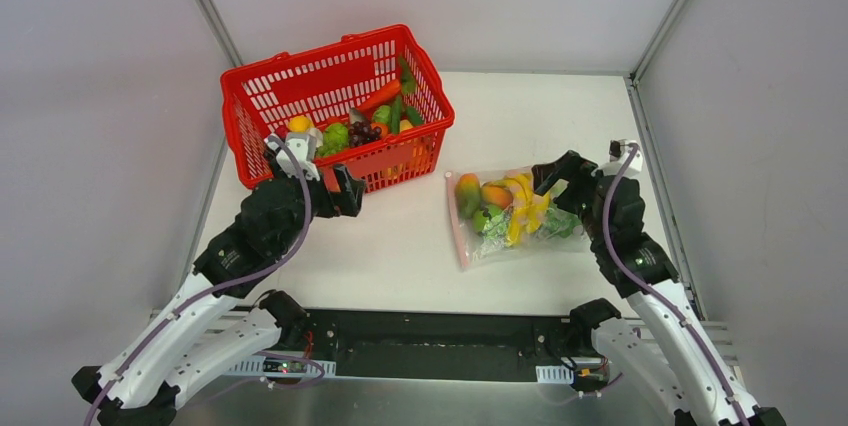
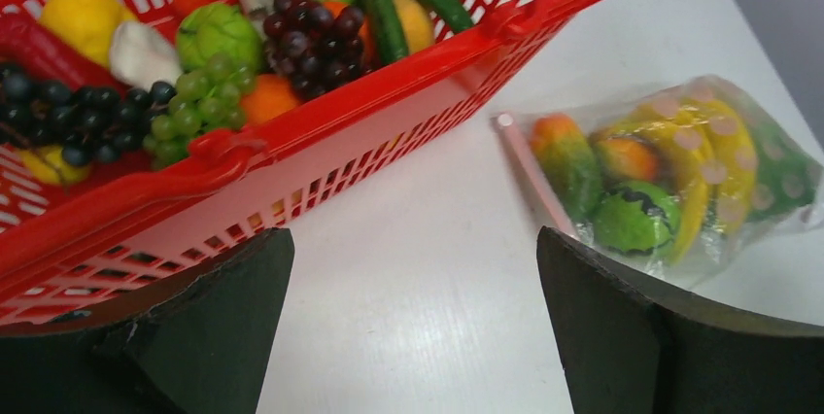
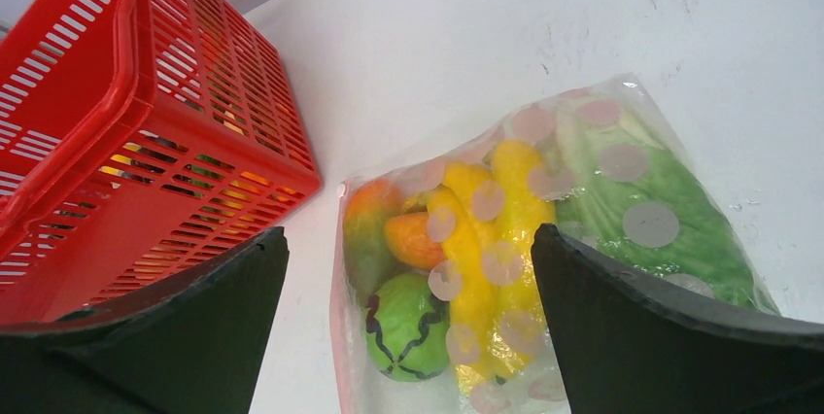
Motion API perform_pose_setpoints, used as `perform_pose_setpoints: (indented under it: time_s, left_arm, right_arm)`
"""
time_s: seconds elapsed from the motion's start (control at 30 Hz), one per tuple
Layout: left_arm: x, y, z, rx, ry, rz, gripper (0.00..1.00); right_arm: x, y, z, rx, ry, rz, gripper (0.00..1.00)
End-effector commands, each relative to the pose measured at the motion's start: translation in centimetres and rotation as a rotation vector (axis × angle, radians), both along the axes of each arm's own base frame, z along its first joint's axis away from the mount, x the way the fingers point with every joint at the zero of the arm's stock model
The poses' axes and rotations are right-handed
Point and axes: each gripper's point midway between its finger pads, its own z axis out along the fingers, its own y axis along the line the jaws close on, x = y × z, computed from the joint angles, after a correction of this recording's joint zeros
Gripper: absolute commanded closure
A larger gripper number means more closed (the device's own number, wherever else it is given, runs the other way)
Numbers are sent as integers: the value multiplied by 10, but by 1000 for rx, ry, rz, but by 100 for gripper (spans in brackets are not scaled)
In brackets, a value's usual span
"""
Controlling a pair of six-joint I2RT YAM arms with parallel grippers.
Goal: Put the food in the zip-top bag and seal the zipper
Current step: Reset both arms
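Note:
The clear zip-top bag (image 1: 512,218) lies on the white table right of centre, its pink zipper (image 1: 456,222) along the left edge. It holds yellow bananas (image 1: 522,208), an orange-green mango (image 1: 467,194), a small orange piece (image 1: 497,195), a green ball (image 3: 413,322) and leafy cabbage (image 3: 646,205). The bag also shows in the left wrist view (image 2: 680,176) and the right wrist view (image 3: 525,239). My right gripper (image 1: 548,180) is open and empty above the bag's right part. My left gripper (image 1: 348,192) is open and empty over bare table by the basket's front wall.
A red mesh basket (image 1: 335,106) stands at the back left with more toy food: grapes (image 2: 311,30), cucumbers (image 2: 379,1), a lemon (image 2: 78,16), a carrot (image 1: 378,96). The table's right edge runs beside the right arm.

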Motion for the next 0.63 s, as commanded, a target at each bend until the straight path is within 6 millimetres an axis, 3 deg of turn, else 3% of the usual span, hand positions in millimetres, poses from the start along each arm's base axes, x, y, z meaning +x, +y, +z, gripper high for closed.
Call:
perform_pose_setpoints:
  time_s: [0.0, 0.3, 0.6]
  left_arm:
    - [4, 25, -6, 21, 42, 157, 1]
    - [0, 32, 0, 23, 9, 163, 1]
    - [2, 24, 0, 26, 5, 126, 1]
  right_arm:
    - [0, -2, 14, 34, -42, -19, 0]
    - [1, 0, 12, 29, -31, -8, 0]
    - [3, 3, 13, 33, -35, 6, 0]
